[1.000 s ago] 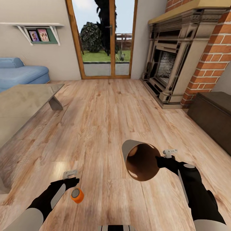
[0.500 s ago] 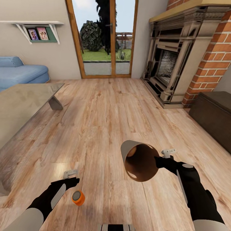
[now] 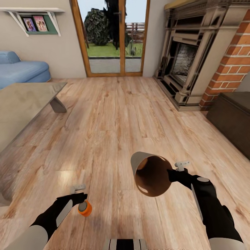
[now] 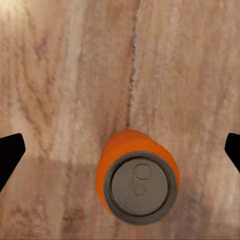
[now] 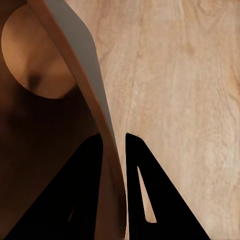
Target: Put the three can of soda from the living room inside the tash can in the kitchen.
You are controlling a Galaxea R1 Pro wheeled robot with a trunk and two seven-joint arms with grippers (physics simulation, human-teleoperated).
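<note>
Over on the left there's the blue sofa [image 3: 19, 69] against the wall and the glass-topped low table [image 3: 24, 107] in front of it, with warm plank floor [image 3: 111, 121] running through the room. Down low, the left pincer [image 3: 80, 198] hangs right above an orange soda can [image 3: 84, 208] standing upright on the floor; from the wrist camera the can [image 4: 138, 180] sits between the two dark fingertips [image 4: 10, 152], which are spread wide and well clear of it, so that pincer is apart and gripping nothing. Moving across, the trash can [image 3: 151, 174] is held up off the floor, tipped so its brown inside faces us. The right pincer [image 3: 172, 174] is clamped on its rim, one finger [image 5: 85, 190] inside the wall and one outside. Beyond, on the right, the brick fireplace [image 3: 194, 59] and a dark cabinet [image 3: 232, 121].
</note>
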